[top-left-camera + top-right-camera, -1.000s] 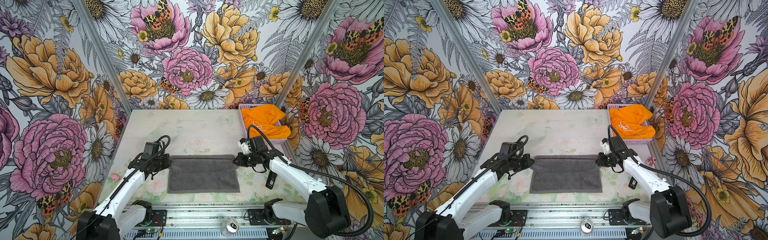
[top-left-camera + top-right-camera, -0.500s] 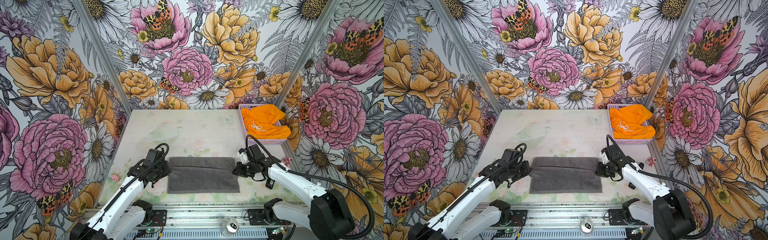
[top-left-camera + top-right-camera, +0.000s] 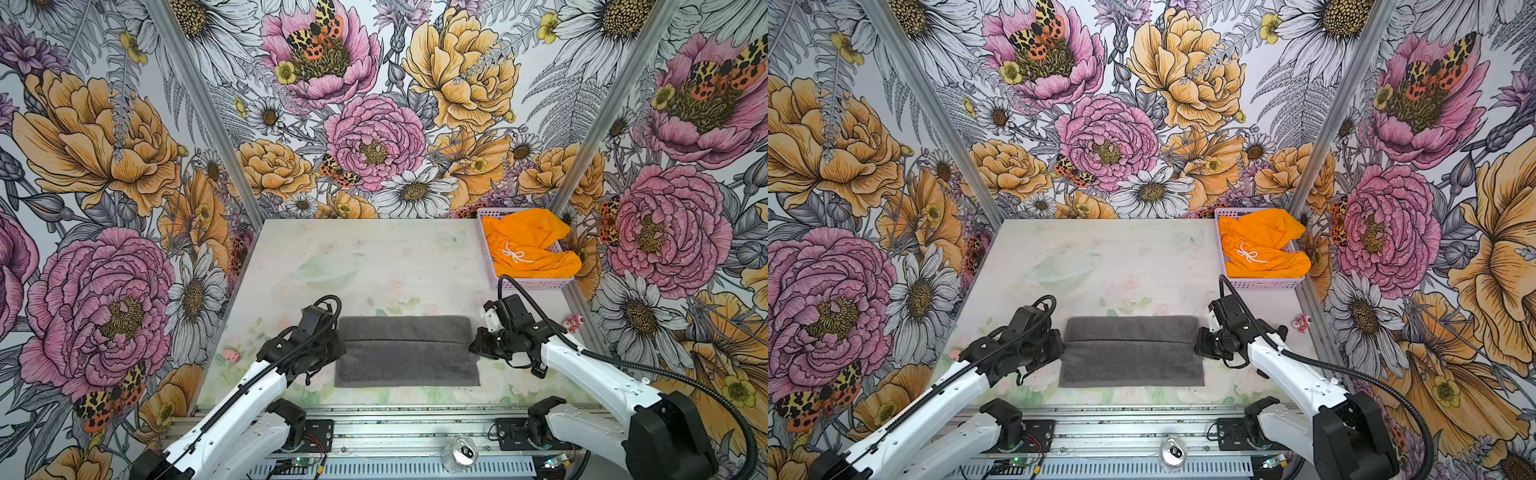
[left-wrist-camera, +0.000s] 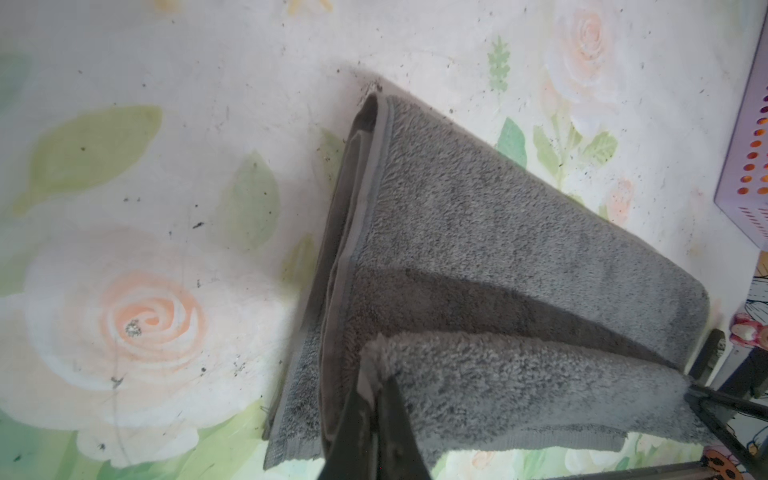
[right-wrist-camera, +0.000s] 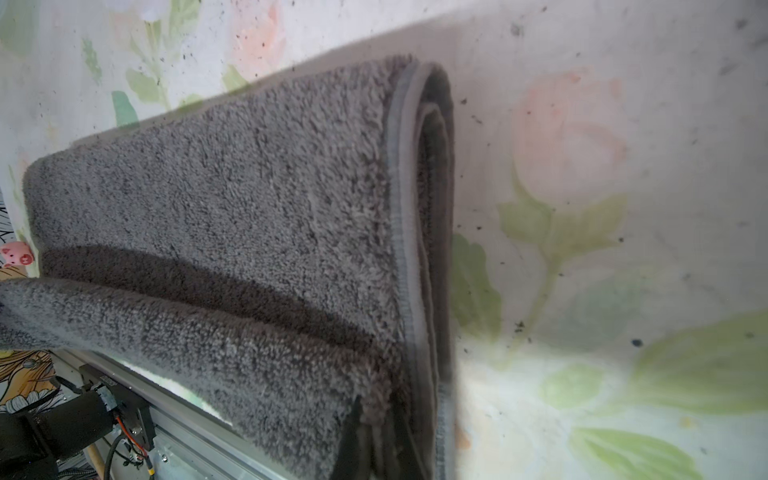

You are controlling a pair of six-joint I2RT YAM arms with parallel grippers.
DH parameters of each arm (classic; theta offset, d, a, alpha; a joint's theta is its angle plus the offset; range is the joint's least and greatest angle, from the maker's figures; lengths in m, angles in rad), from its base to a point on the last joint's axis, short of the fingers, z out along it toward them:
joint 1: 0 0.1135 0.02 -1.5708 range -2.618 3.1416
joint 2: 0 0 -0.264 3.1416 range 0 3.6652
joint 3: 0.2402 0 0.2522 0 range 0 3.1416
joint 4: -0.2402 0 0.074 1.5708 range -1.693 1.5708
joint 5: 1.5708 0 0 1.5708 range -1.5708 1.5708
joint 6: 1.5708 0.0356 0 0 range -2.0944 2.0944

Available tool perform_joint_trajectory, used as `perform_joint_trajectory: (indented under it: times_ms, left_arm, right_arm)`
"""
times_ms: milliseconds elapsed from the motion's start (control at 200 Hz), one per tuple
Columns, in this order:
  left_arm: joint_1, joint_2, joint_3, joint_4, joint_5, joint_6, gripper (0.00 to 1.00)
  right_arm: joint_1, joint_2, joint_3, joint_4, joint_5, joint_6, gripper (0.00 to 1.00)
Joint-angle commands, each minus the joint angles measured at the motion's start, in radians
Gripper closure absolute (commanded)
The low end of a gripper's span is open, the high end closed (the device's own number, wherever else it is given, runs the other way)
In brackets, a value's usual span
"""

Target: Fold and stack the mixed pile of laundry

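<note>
Both arms have drawn the far edge of the grey terry towel (image 3: 407, 365) over toward the near side. Later fold partway laid, front centre of table (image 3: 374, 257). Clamped on the flap corners: left gripper (image 3: 337, 345), right gripper (image 3: 474, 345), wrists low, reaching inward. Not yet touched, in lavender basket (image 3: 528, 285): orange shorts (image 3: 528, 249).
</note>
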Motion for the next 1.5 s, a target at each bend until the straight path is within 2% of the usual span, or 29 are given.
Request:
perform_joint_trajectory:
  times_ms: [0,100,130,160,205,260,340,440,560,655,796,936,1141,1286,1411,1496]
  left_arm:
    - [-0.029,-0.054,-0.022,-0.07,-0.118,-0.087,1.0]
    - [-0.053,-0.075,-0.028,-0.086,-0.143,-0.117,1.0]
    - [-0.057,-0.077,-0.025,-0.09,-0.146,-0.12,0.85]
    - [-0.06,-0.077,-0.02,-0.097,-0.147,-0.121,0.7]
    - [-0.062,-0.083,-0.008,-0.105,-0.15,-0.123,0.57]
    - [-0.062,-0.099,0.009,-0.11,-0.152,-0.12,0.48]
    - [-0.063,-0.122,0.032,-0.109,-0.167,-0.117,0.45]
    - [-0.062,-0.091,0.056,-0.066,-0.168,-0.08,0.44]
    - [-0.059,0.023,0.075,0.051,-0.111,-0.026,0.44]
    - [-0.064,0.133,0.093,0.166,-0.054,0.015,0.45]
    - [-0.067,0.291,0.119,0.235,-0.005,0.07,0.47]
    - [-0.069,0.355,0.1,0.26,0.012,0.091,0.49]
    - [-0.073,0.269,0.01,0.178,0.06,-0.003,0.53]
    - [-0.107,0.112,-0.025,0.042,0.085,-0.094,0.56]
    - [-0.134,-0.038,-0.007,-0.084,0.06,-0.162,0.57]
    - [-0.134,-0.082,0.001,-0.098,0.038,-0.173,0.57]
  right_arm:
    - [-0.01,0.004,-0.01,-0.023,0.059,0.005,1.0]
    - [-0.005,0.007,-0.015,-0.032,0.053,0.011,1.0]
    - [-0.003,0.004,-0.016,-0.039,0.055,0.017,1.0]
    - [0.0,-0.002,-0.016,-0.053,0.059,0.024,0.93]
    - [0.001,-0.021,-0.012,-0.075,0.07,0.033,0.82]
    - [0.003,-0.062,0.002,-0.109,0.096,0.044,0.7]
    - [0.003,-0.11,0.045,-0.156,0.143,0.049,0.6]
    - [0.006,-0.11,0.106,-0.169,0.17,0.042,0.57]
    - [0.057,-0.024,0.175,-0.13,0.198,0.011,0.56]
    - [0.1,0.073,0.211,-0.064,0.188,-0.005,0.56]
    - [0.16,0.212,0.241,0.023,0.161,-0.013,0.56]
    - [0.206,0.31,0.24,0.06,0.123,-0.022,0.56]
    - [0.259,0.257,0.173,0.044,0.053,0.003,0.57]
    - [0.294,0.157,0.144,-0.044,0.028,0.031,0.57]
    - [0.313,0.095,0.131,-0.094,-0.002,0.058,0.58]
    - [0.312,0.078,0.151,-0.112,0.023,0.056,0.58]
